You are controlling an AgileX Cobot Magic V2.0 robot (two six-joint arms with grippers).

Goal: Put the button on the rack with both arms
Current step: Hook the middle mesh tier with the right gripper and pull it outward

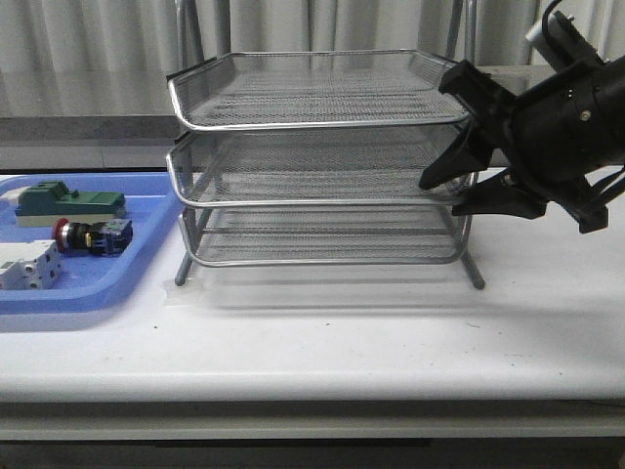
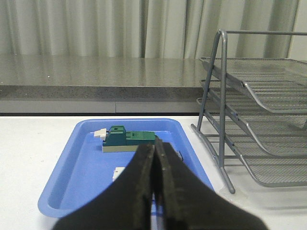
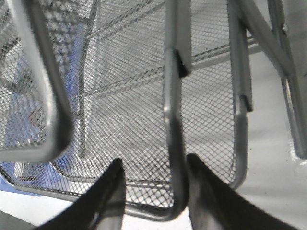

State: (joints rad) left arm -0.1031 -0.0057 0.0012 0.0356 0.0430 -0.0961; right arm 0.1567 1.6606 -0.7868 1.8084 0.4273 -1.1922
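Observation:
The button [image 1: 88, 235], with its red head and black body, lies on its side in the blue tray [image 1: 107, 285] at the left. The silver wire rack [image 1: 312, 117] stands at the table's middle; it also shows in the left wrist view [image 2: 259, 115] and the right wrist view [image 3: 206, 96]. My right gripper [image 1: 437, 137] is open at the rack's right side, with a tray rim wire [image 3: 173, 143] between its jaws [image 3: 153, 167]. My left gripper [image 2: 154, 153] is shut and empty, held level in front of the blue tray [image 2: 57, 191]. Its fingers hide the button in that view.
A green block [image 1: 68, 203] lies at the back of the blue tray and shows in the left wrist view [image 2: 127, 139]. A white block [image 1: 27, 266] lies at the tray's front [image 2: 119, 173]. A grey ledge and curtains run behind the table.

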